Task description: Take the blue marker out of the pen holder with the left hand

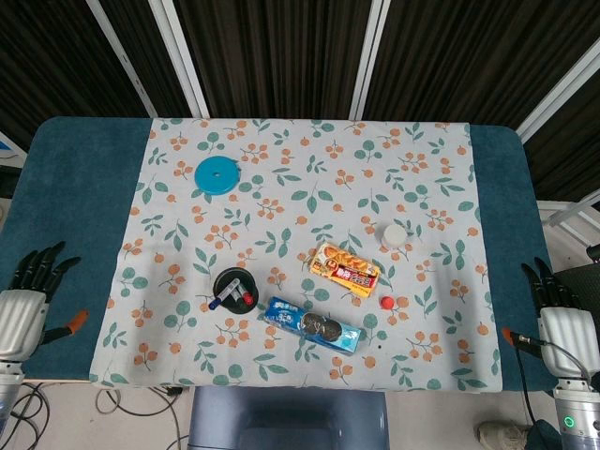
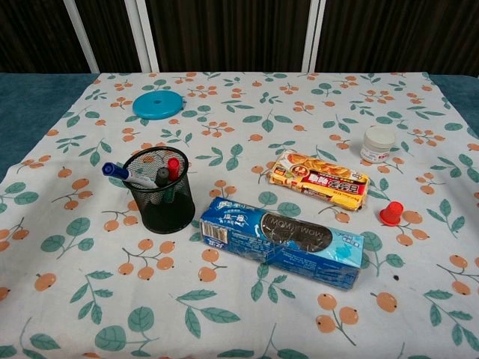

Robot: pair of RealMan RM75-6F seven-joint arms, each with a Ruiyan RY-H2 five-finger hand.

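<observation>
Left hand (image 1: 28, 305) empty, fingers spread, well apart from blue marker (image 2: 123, 174) in pen holder (image 2: 159, 196).

Head view: overhead, looking straight down, far. Chest view: low, oblique, near. Shared: floral tablecloth (image 1: 309, 187) centre with pen holder (image 2: 159, 190).

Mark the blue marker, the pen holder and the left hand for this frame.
blue marker (image 2: 114, 170): chest view, on its blue cap sticking out past the rim.
pen holder (image 2: 168, 209): chest view, on the black mesh wall.
left hand (image 1: 25, 305): head view, on the back of the hand.
</observation>
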